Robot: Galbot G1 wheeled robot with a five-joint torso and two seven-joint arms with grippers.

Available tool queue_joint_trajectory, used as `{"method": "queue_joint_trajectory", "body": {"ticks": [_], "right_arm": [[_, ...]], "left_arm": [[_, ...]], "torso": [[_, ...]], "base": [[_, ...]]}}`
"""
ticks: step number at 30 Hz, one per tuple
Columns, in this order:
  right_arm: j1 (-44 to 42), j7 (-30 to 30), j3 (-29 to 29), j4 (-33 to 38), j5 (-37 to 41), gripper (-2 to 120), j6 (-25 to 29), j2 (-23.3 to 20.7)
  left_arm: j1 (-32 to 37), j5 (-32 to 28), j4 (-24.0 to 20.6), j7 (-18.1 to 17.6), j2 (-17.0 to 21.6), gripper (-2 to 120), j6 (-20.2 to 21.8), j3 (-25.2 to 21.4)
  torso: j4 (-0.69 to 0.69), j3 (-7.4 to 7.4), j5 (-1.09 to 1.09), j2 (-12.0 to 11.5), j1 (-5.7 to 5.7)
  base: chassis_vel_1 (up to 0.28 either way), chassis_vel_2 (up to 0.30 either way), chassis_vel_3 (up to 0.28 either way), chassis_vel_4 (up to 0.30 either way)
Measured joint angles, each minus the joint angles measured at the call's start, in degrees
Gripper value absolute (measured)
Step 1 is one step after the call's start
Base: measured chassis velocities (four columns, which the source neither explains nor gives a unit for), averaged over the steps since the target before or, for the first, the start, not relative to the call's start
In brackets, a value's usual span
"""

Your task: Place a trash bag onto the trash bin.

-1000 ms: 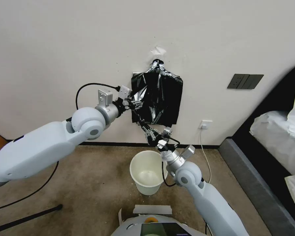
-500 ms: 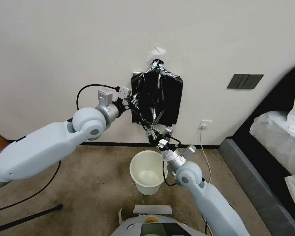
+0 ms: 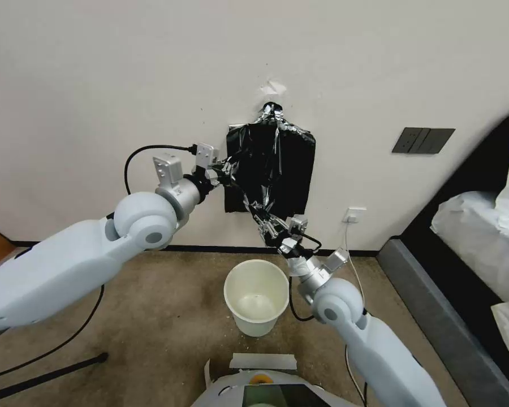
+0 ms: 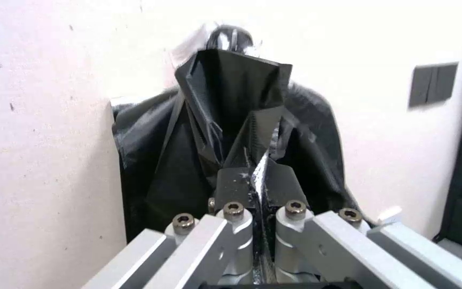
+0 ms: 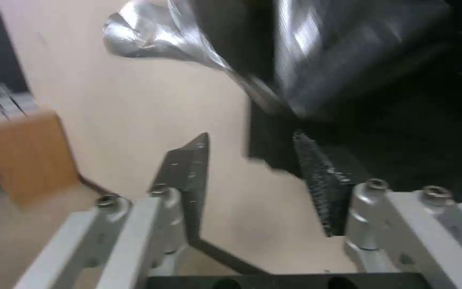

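The trash bag [image 3: 254, 206] is a thin glossy black film drawn out from the bundle on the wall. It slants down from my left gripper [image 3: 223, 171] to my right gripper [image 3: 270, 226]. The left wrist view shows the left gripper [image 4: 258, 176] shut on a pinched fold of the bag [image 4: 231, 100]. My right gripper [image 5: 252, 160] is open, with bare wall showing between its fingers and shiny bag film [image 5: 274, 52] just past their tips. The cream-white trash bin [image 3: 227, 294] stands upright on the carpet below both grippers.
The bundle of black bags [image 3: 285, 164] hangs from a wall hook. A switch plate [image 3: 423, 140] and a socket [image 3: 354, 215] with a cable are on the wall to the right. A bed [image 3: 481, 226] fills the right side, and a black cable [image 3: 45, 339] crosses the floor on the left.
My left gripper has drawn up and to the left, stretching the bag away from the bundle. My right gripper has shifted right and down along the bag's lower end.
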Motion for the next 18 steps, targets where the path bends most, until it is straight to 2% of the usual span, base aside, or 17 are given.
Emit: {"method": "queue_joint_trajectory", "body": {"ticks": [1,5,6,9,10,13,15,17,18], "right_arm": [[0.0,0.0,0.0,0.0,0.0,50,0.0,0.0],[-1.09,3.89,2.92,4.33,-1.75,68,-3.13,-3.31],[-1.09,3.89,2.92,4.33,-1.75,68,-3.13,-3.31],[2.93,7.51,3.2,6.84,-1.98,83,-5.84,-5.9],[2.93,7.51,3.2,6.84,-1.98,83,-5.84,-5.9],[9.89,10.54,2.47,7.44,-0.28,97,-8.82,-10.14],[11.69,11.25,2.13,7.51,0.9,98,-9.6,-11.23],[19.65,14.21,0.24,7.64,6.4,100,-12.59,-15.35],[19.65,14.21,0.24,7.64,6.4,100,-12.59,-15.35]], "left_arm": [[0.0,0.0,0.0,0.0,0.0,0,0.0,0.0],[3.6,-0.06,-0.96,0.39,0.15,0,-0.75,-3.07],[3.6,-0.06,-0.96,0.39,0.15,0,-0.75,-3.07],[5.44,-0.04,-1.58,0.51,0.19,0,-1.05,-4.51],[5.44,-0.04,-1.58,0.51,0.19,0,-1.05,-4.51],[7.41,0.06,-2.28,0.55,0.32,0,-1.25,-6.27],[7.81,0.09,-2.43,0.57,0.33,0,-1.32,-6.62],[9.33,0.27,-2.94,0.64,0.4,0,-1.46,-7.9],[9.33,0.27,-2.94,0.64,0.4,0,-1.46,-7.9]], "torso": [[0.0,0.0,0.0,0.0,0.0],[0.02,0.0,-0.01,0.0,0.0],[0.02,0.0,-0.01,0.0,0.0],[0.02,0.0,0.0,0.0,0.0],[0.02,0.0,0.0,0.0,0.0],[0.03,0.0,0.0,0.0,0.0],[0.03,0.0,0.0,0.0,0.0],[0.03,0.01,-0.02,0.0,0.0],[0.03,0.01,-0.02,0.0,0.0]], "base": [[0.0,0.0,0.0,0.0],[0.0,0.0,0.0,0.0],[0.0,0.0,0.0,0.0],[0.0,0.0,0.0,0.0],[0.0,0.0,0.0,0.0],[0.0,0.0,0.0,0.0],[0.0,0.0,0.0,0.0],[0.0,0.0,0.0,0.0],[0.0,0.0,0.0,0.0]]}}
